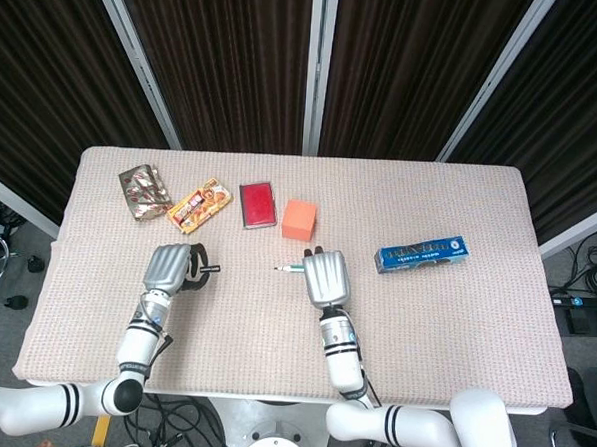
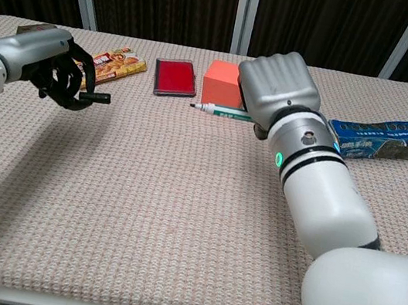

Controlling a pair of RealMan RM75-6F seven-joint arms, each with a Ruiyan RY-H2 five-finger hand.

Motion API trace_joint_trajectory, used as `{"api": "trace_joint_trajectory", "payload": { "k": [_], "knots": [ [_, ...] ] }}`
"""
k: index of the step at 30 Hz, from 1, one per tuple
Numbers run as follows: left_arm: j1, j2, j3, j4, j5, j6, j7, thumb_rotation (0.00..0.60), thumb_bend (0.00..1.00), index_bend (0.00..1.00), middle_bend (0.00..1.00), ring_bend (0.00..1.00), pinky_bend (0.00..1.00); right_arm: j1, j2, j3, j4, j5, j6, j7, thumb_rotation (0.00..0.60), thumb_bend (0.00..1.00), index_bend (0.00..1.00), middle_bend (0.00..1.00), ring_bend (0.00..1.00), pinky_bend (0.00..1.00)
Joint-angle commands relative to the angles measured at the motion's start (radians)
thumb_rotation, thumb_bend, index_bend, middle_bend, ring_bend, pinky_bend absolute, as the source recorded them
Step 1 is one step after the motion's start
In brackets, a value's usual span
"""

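Gripping the marker [image 2: 221,111], the right hand [image 1: 325,277] keeps it level above the bench [image 1: 454,322], tip pointing toward the left hand [image 1: 169,267], which holds the black cap [image 2: 96,97]; its fingers hide the marker's rear.

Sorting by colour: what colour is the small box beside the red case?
Orange box; chest view shows it best.

The left hand [image 1: 172,267] sits near the table's [image 1: 453,332] left edge, the right hand [image 1: 326,277] at the middle; the pen [image 1: 290,268] sticks out left from the right hand; the wallet [image 1: 257,203] and block [image 1: 299,218] lie behind, snack packets [image 1: 199,204] toward the back left corner, the box [image 1: 422,254] toward the right edge.
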Motion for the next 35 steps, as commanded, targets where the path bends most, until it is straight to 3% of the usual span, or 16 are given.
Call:
{"api": "trace_joint_trajectory", "payload": {
  "k": [1,3,6,7,10,16,20,22,24,25,27,30,35],
  "knots": [
    [0.006,-0.021,0.017,0.029,0.017,-0.022,-0.021,0.600,0.45,0.63,0.67,0.58,0.64,-0.011,-0.002,-0.011,0.011,0.013,-0.026,0.003,0.600,0.26,0.64,0.64,0.80,0.89],
    [0.006,-0.019,0.019,0.035,0.021,-0.041,-0.035,0.600,0.38,0.57,0.60,0.51,0.58,-0.011,-0.002,-0.007,0.016,0.020,-0.047,0.009,0.600,0.18,0.62,0.62,0.80,0.89],
    [0.010,-0.008,0.016,0.039,0.055,-0.049,-0.079,0.600,0.23,0.41,0.44,0.39,0.47,-0.011,0.007,0.007,-0.001,0.046,-0.070,-0.009,0.600,0.02,0.43,0.52,0.78,0.89],
    [0.013,-0.007,0.013,0.041,0.068,-0.042,-0.089,0.600,0.20,0.37,0.40,0.36,0.44,-0.012,0.010,0.012,-0.009,0.051,-0.070,-0.012,0.600,0.00,0.35,0.47,0.77,0.89],
    [0.021,-0.001,0.004,0.048,0.100,-0.003,-0.100,0.600,0.16,0.32,0.35,0.31,0.38,-0.019,0.031,0.017,-0.045,0.051,-0.053,-0.024,0.600,0.00,0.24,0.39,0.73,0.89],
    [0.057,0.058,-0.012,-0.015,0.132,0.080,-0.092,0.600,0.15,0.31,0.35,0.31,0.32,-0.093,0.139,-0.001,-0.236,0.000,0.056,0.003,0.600,0.00,0.19,0.35,0.71,0.89],
    [0.137,0.132,0.059,-0.034,0.301,0.261,-0.066,0.600,0.14,0.30,0.30,0.23,0.22,-0.229,0.310,-0.106,-0.451,-0.182,0.232,0.125,0.600,0.00,0.23,0.36,0.66,0.86],
    [0.189,0.173,0.119,-0.020,0.392,0.341,-0.066,0.600,0.12,0.28,0.25,0.16,0.16,-0.318,0.420,-0.187,-0.537,-0.271,0.320,0.202,0.600,0.00,0.24,0.35,0.53,0.74],
    [0.237,0.225,0.196,-0.006,0.466,0.366,-0.101,0.600,0.12,0.26,0.22,0.13,0.14,-0.404,0.517,-0.264,-0.588,-0.316,0.382,0.268,0.600,0.00,0.23,0.31,0.35,0.54],
    [0.257,0.245,0.226,0.000,0.486,0.370,-0.114,0.600,0.12,0.25,0.21,0.12,0.13,-0.442,0.546,-0.293,-0.607,-0.321,0.408,0.293,0.600,0.00,0.20,0.26,0.22,0.39],
    [0.305,0.271,0.280,0.016,0.515,0.387,-0.133,0.600,0.11,0.23,0.20,0.12,0.14,-0.521,0.588,-0.351,-0.613,-0.341,0.459,0.362,0.600,0.00,0.15,0.20,0.11,0.27],
    [0.372,0.275,0.315,0.028,0.517,0.423,-0.158,0.600,0.09,0.23,0.20,0.12,0.13,-0.615,0.602,-0.410,-0.555,-0.343,0.490,0.451,0.600,0.00,0.09,0.14,0.03,0.17],
    [0.442,0.277,0.320,0.036,0.508,0.458,-0.193,0.600,0.09,0.23,0.20,0.12,0.13,-0.691,0.605,-0.439,-0.463,-0.331,0.443,0.571,0.600,0.00,0.05,0.09,0.00,0.10]
  ]
}}
